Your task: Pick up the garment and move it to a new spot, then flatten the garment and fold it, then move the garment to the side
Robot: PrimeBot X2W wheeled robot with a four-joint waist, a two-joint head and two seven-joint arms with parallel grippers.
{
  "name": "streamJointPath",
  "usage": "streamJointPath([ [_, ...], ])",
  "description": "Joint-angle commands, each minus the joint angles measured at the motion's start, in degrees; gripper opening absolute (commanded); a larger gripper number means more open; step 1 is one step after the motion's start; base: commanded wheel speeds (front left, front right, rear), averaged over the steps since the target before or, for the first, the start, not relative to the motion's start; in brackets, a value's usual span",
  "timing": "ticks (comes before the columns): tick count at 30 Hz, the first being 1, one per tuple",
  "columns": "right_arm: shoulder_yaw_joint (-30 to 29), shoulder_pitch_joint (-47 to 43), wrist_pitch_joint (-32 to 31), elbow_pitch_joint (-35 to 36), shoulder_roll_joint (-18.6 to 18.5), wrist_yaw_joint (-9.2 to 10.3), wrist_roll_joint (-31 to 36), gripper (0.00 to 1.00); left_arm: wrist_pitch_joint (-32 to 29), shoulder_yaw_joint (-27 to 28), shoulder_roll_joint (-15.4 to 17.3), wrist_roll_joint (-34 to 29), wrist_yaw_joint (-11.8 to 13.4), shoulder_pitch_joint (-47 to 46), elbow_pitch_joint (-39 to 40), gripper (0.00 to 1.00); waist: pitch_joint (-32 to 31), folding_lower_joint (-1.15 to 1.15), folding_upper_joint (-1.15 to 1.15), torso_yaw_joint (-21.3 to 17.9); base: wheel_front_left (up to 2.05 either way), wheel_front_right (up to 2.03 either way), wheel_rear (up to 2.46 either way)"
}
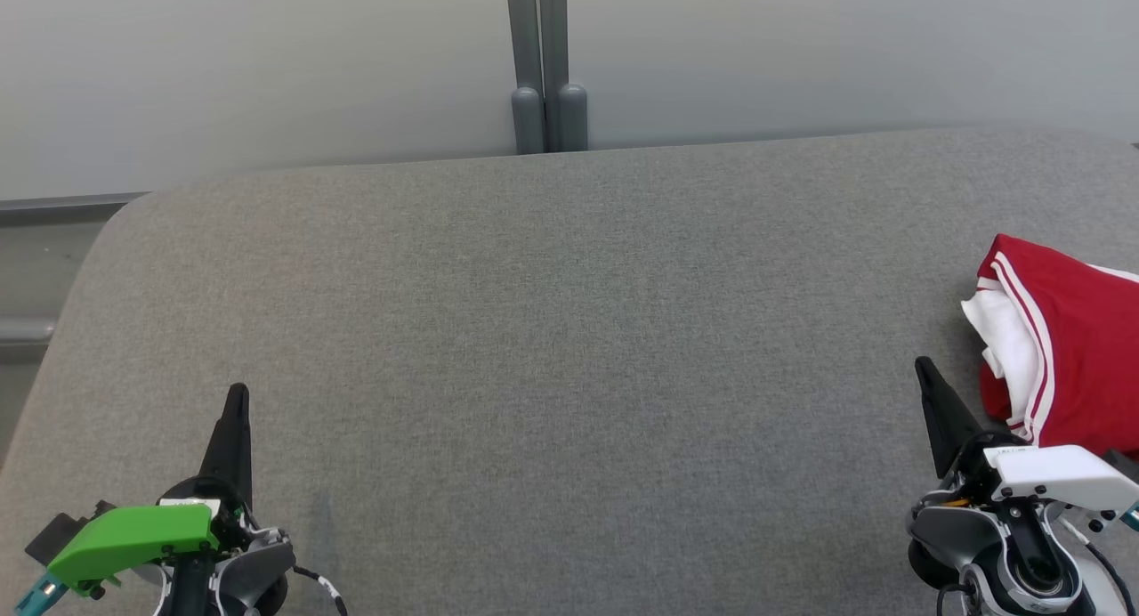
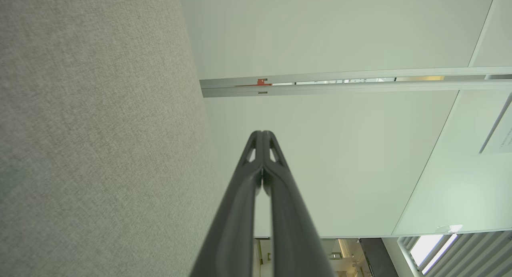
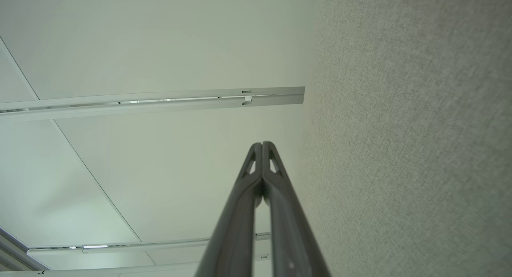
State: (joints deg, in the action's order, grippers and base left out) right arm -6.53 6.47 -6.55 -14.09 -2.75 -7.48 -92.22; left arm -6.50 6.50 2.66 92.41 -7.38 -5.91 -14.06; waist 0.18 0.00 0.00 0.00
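Garment: a red garment point(image 1: 1068, 349) with white stripes and a white layer is seen at the right edge of the head view, at mid height, lying on the grey fabric surface point(image 1: 552, 331); part of it is cut off by the frame edge.
Lie of the cloth: layers are stacked with a rounded edge toward the frame's centre; whether it is neatly folded or merely bunched cannot be told.
Left gripper: the left gripper point(image 1: 238, 393) is seen at the lower left, fingers pressed together, nothing held; well apart from the garment.
Right gripper: the right gripper point(image 1: 923, 367) is seen at the lower right, clenched and empty, its tip just beside the garment's lower left edge.
Stage: two readings are fitted, a garment waiting at the side to be lifted, or one already folded and set aside.
Care: any motion of the right arm is best kept clear of the nearby hem, so that the cloth is not dragged or its layers disturbed.
Surface: a wide bare stretch is offered across the frame's centre.
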Motion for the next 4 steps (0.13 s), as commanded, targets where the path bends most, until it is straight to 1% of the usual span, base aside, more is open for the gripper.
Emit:
streamJointPath([
  [1, -0.10, -0.54, -0.18, 0.33, -0.24, -0.02, -0.38, 0.00, -0.25, 0.17, 0.40, 0.03, -0.33, -0.65, 0.12, 0.00, 0.00, 0.00, 0.00, 0.00, 0.00, 0.00, 0.00],
  [4, -0.10, -0.54, -0.18, 0.33, -0.24, -0.02, -0.38, 0.00, -0.25, 0.17, 0.40, 0.04, -0.33, -0.64, 0.12, 0.00, 0.00, 0.00, 0.00, 0.00, 0.00, 0.00, 0.00],
])
